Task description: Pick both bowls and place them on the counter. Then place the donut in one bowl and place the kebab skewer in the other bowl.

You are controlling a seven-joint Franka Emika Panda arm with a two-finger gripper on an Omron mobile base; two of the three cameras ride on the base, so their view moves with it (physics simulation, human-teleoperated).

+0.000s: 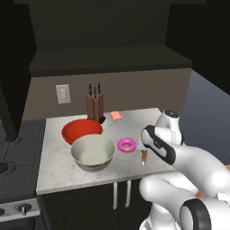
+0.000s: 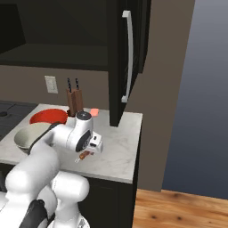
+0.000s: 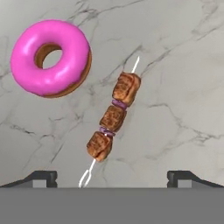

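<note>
Bare counter around kebab skewer — donut near; apart.

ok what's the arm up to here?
Both bowls sit on the counter: red bowl behind, cream-grey bowl in front, both empty. The gripper is open and holds nothing, hanging over the kebab skewer, with the donut beside it. Likely going for the skewer next.
</note>
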